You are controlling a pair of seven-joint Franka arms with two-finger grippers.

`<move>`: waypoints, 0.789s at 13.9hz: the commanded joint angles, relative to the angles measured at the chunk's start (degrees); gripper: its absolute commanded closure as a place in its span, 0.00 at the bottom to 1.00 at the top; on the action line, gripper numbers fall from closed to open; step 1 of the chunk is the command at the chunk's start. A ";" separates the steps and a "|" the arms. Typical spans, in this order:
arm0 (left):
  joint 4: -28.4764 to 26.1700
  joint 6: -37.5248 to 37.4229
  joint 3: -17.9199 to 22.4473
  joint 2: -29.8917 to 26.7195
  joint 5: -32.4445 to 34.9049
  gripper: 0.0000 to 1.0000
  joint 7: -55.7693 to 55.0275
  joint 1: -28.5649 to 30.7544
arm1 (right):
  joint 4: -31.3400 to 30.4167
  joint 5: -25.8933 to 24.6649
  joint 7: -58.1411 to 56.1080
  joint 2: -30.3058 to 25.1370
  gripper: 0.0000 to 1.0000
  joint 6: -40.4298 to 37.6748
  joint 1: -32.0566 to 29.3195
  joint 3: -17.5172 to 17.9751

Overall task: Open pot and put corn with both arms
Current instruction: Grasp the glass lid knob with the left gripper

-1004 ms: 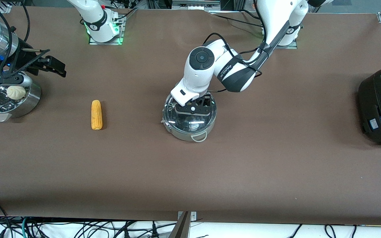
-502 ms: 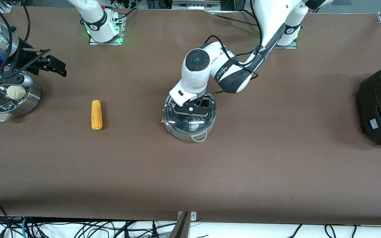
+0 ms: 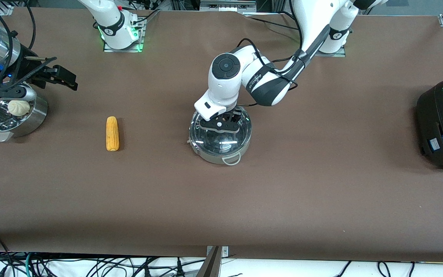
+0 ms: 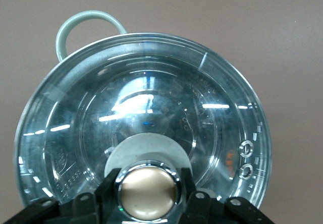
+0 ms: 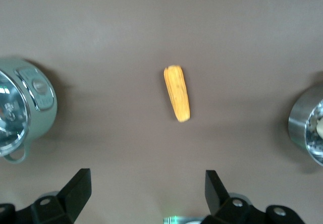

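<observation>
The steel pot stands mid-table with its glass lid on it. My left gripper is down on the lid, its fingers pressed against both sides of the tan knob, which shows at the bottom of the left wrist view. The yellow-orange corn lies flat on the table, toward the right arm's end from the pot. It also shows in the right wrist view, as does the pot. My right gripper is open and empty, held up above the table by the steamer bowl.
A perforated steel steamer bowl holding a white bun stands at the right arm's end; its rim shows in the right wrist view. A big black cooker stands at the left arm's end. Brown table lies bare around the corn.
The left arm's wrist and gripper have stayed almost in place over the lid. The lid still sits on the pot. The right arm and the corn have not moved.
</observation>
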 commanded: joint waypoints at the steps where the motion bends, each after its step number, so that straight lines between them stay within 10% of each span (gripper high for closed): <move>1: 1.18 -0.99 0.50 0.38 1.75 0.68 -0.82 -0.89 | -0.06 -2.01 0.01 0.24 0.00 2.95 -0.37 -0.14; 11: 1.97 -10.29 0.50 -8.30 1.57 0.75 -0.55 -0.01 | -0.06 -5.88 -0.08 0.86 0.00 4.36 -0.29 -0.14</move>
